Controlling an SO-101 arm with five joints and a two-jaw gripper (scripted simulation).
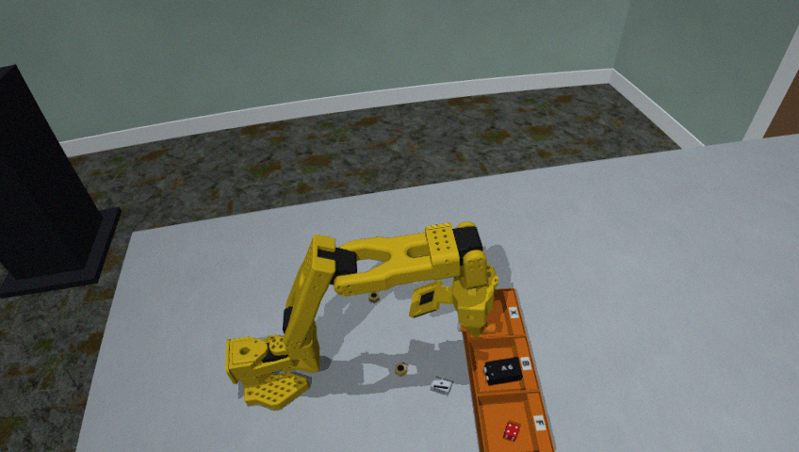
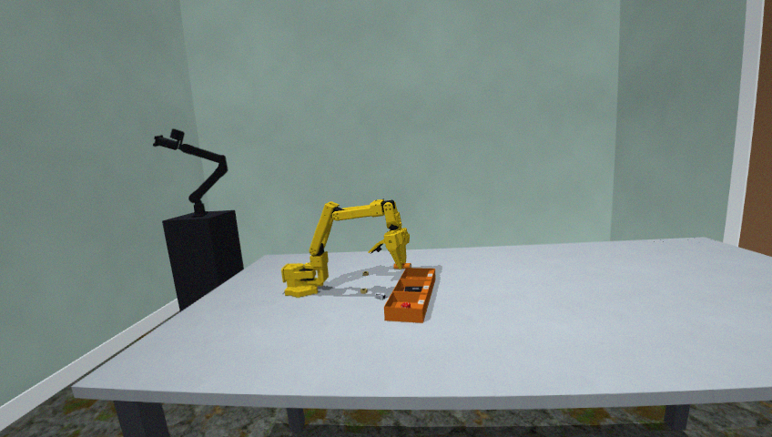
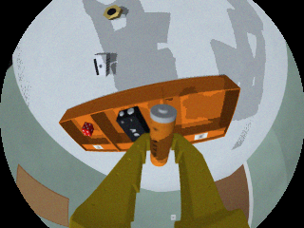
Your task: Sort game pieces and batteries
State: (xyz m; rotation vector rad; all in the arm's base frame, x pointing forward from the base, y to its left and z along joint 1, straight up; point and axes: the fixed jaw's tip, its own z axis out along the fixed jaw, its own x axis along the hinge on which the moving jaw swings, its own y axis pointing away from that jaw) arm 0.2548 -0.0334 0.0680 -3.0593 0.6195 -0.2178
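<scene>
My gripper (image 1: 478, 331) (image 2: 401, 266) (image 3: 161, 142) is shut on an orange battery (image 3: 161, 135) with a grey end. It holds it above the tray, near the bin marked X (image 1: 507, 316) and the divider toward the bin marked B (image 1: 493, 352). The fingers hide part of the battery in the top and exterior views. A black block battery (image 1: 502, 372) (image 2: 413, 289) (image 3: 131, 124) lies in bin B. A red die (image 1: 511, 430) (image 2: 405, 306) (image 3: 87, 128) lies in the bin marked F (image 1: 496, 411) (image 2: 403, 313).
One brass nut (image 1: 400, 368) (image 2: 363, 291) (image 3: 113, 12) and a grey sharpener (image 1: 441, 385) (image 2: 380, 296) (image 3: 101, 65) lie between the arm's base and the tray. Another brass nut (image 1: 373, 298) (image 2: 365, 273) lies farther back. A black arm (image 2: 211, 176) stands on a pedestal beyond the table.
</scene>
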